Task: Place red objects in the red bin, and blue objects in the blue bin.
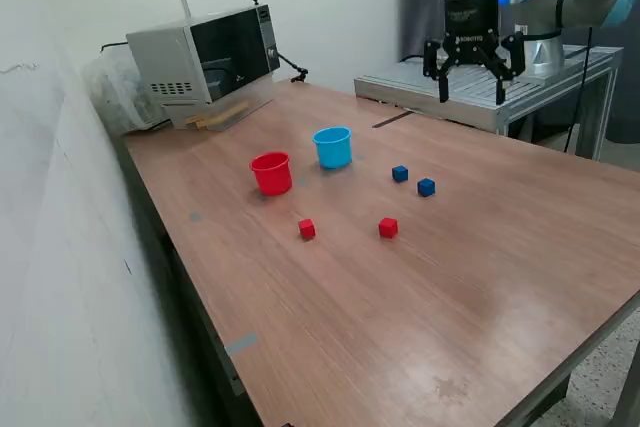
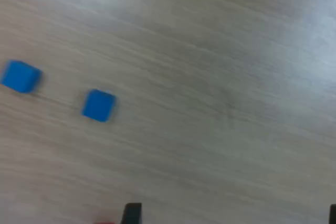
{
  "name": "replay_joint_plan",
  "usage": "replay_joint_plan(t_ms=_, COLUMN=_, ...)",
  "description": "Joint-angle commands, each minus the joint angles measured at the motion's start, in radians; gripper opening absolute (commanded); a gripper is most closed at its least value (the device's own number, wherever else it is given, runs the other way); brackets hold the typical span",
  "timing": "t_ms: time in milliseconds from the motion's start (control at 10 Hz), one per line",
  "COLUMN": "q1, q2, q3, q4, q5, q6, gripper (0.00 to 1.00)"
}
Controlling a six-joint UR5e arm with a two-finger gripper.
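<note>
In the exterior view two small red cubes (image 1: 307, 229) (image 1: 388, 228) lie on the wooden table (image 1: 500, 277), nearer the front. Two dark-blue cubes (image 1: 400, 174) (image 1: 427, 187) lie beyond them. The red cup (image 1: 271, 172) and the light-blue cup (image 1: 333, 147) stand side by side further back. My gripper (image 1: 472, 87) hangs open and empty high above the table, well clear of the cubes. The wrist view shows the two blue cubes (image 2: 98, 105) (image 2: 20, 76) on the wood and two dark fingertips (image 2: 131, 213) at the picture's edge.
A grey microwave (image 1: 205, 59) stands at the table's far corner, at the exterior view's left, with a crumpled plastic bag (image 1: 115, 92) beside it. A metal bench (image 1: 480, 92) with the arm's base stands behind the table. A white wall (image 1: 60, 247) runs along the exterior view's left.
</note>
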Motion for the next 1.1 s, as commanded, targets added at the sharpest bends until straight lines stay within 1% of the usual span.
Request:
replay_joint_plan(t_ms=0, q1=0.075, q2=0.206, q3=-0.092, q4=-0.086, q5=0.003, q6=-0.002, gripper=1.0)
replay_joint_plan(t_ms=100, q1=0.089, q2=0.257, q3=-0.155, q4=-0.086, q5=0.0, q6=-0.005, gripper=1.0)
replay_joint_plan(t_ms=300, q1=0.085, q2=0.281, q3=-0.239, q4=-0.082, q5=0.0, q6=-0.055, gripper=1.0)
replay_joint_plan(t_ms=400, q1=0.038, q2=0.296, q3=-0.273, q4=-0.082, q5=0.005, q6=-0.058, gripper=1.0)
replay_joint_plan(t_ms=600, q1=-0.038, q2=0.33, q3=-0.296, q4=-0.091, q5=0.011, q6=-0.098, gripper=1.0)
replay_joint_plan(t_ms=700, q1=-0.061, q2=0.342, q3=-0.298, q4=-0.094, q5=0.01, q6=-0.112, gripper=1.0)
replay_joint_plan(t_ms=800, q1=-0.082, q2=0.363, q3=-0.312, q4=-0.092, q5=0.011, q6=-0.135, gripper=1.0)
replay_joint_plan(t_ms=1000, q1=-0.093, q2=0.393, q3=-0.32, q4=-0.092, q5=0.01, q6=-0.14, gripper=1.0)
